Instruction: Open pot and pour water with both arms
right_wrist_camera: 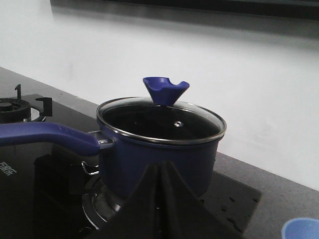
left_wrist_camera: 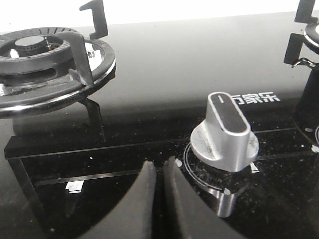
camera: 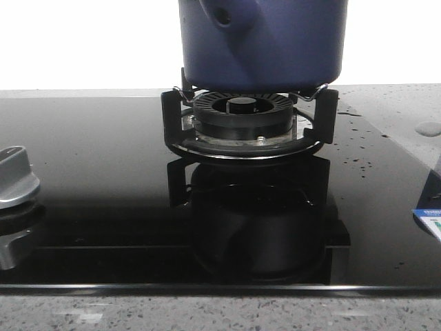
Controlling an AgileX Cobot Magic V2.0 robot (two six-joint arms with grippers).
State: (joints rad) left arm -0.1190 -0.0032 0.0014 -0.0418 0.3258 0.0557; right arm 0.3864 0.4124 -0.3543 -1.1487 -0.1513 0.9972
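Note:
The navy-blue pot (camera: 262, 41) stands on the burner's black grate (camera: 248, 117) in the front view, its top cut off. In the right wrist view the pot (right_wrist_camera: 159, 159) shows whole, with a glass lid (right_wrist_camera: 160, 122), a blue funnel-shaped knob (right_wrist_camera: 166, 90) and a long blue handle (right_wrist_camera: 50, 135). My right gripper (right_wrist_camera: 160, 167) is shut and empty, a short way from the pot's side. My left gripper (left_wrist_camera: 158, 167) is shut and empty, low over the black glass hob next to a silver control knob (left_wrist_camera: 227, 134). Neither gripper shows in the front view.
A second burner with grate (left_wrist_camera: 45, 59) lies beyond the left gripper. A silver knob (camera: 14, 176) sits at the hob's left edge. Water drops (camera: 358, 138) speckle the hob right of the pot. A pale blue rim (right_wrist_camera: 301, 230) shows on the grey counter. A white wall stands behind.

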